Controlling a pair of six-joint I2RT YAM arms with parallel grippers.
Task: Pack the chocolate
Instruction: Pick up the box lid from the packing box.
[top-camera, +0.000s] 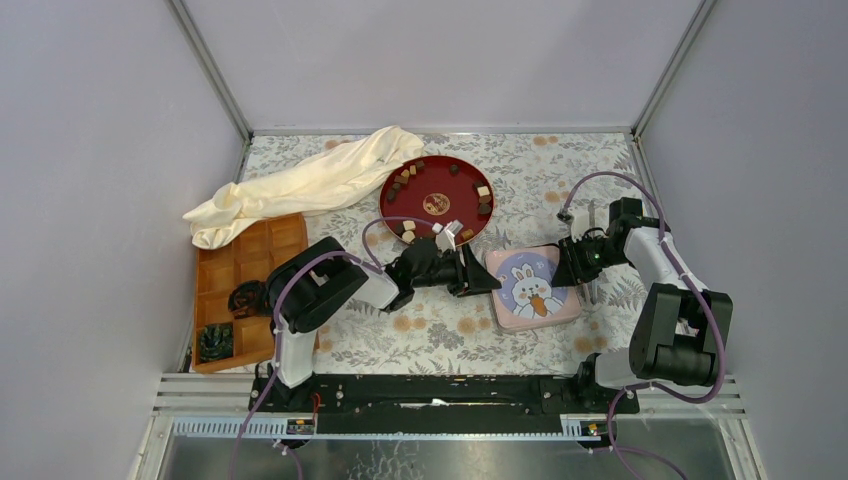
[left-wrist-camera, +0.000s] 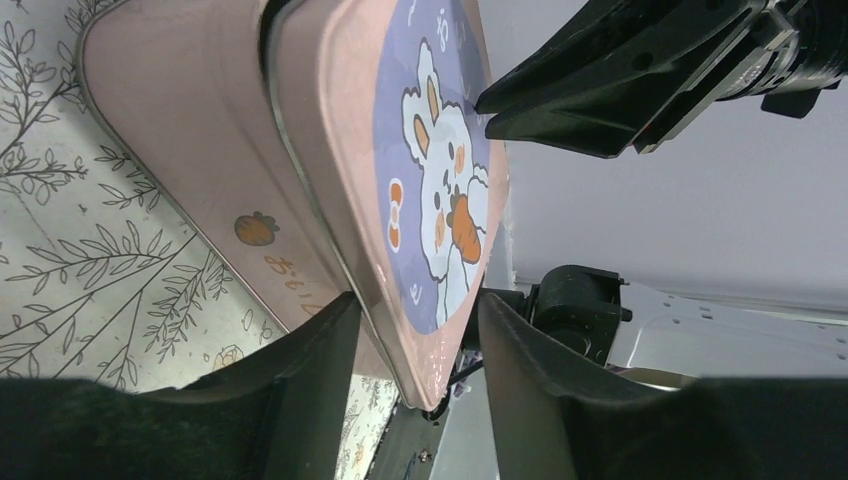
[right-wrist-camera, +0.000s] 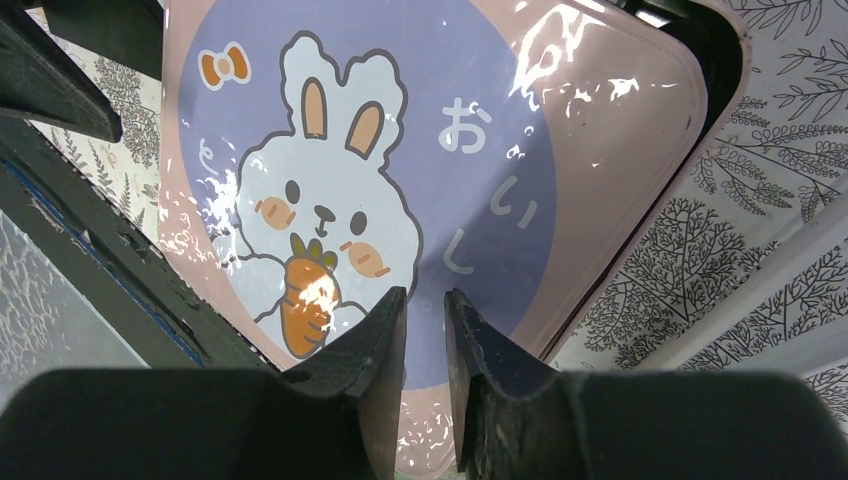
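A pink tin (top-camera: 533, 288) with a bunny on its lid sits on the flowery table (top-camera: 440, 335), between the two arms. Both arms reach in toward it from either side, most likely because one arm alone would push the tin away.

The left gripper (top-camera: 478, 275) is at the tin's left edge. In the left wrist view its two fingers are spread, with the rim of the lid (left-wrist-camera: 430, 190) between them. The lid looks a little apart from the tin body there, but I cannot tell if it is going on or coming off. I cannot tell if the fingers touch the lid either.

The right gripper (top-camera: 570, 268) is at the tin's right edge. In the right wrist view its fingers (right-wrist-camera: 375, 340) are nearly pressed together, with only a thin gap, and nothing sits in that gap. They point down at the bunny lid (right-wrist-camera: 400, 200), maybe to press on it or hold it steady. I cannot tell if they touch it.

The chocolate (top-camera: 483, 190) is in small pieces on the round red plate (top-camera: 436, 178), which is behind the tin. More pieces lie along the plate's left side. I cannot see inside the tin, so I cannot say if any chocolate is in there.

A wooden tray (top-camera: 245, 262) with little boxes sits on the left. A cream cloth (top-camera: 310, 182) lies behind it.
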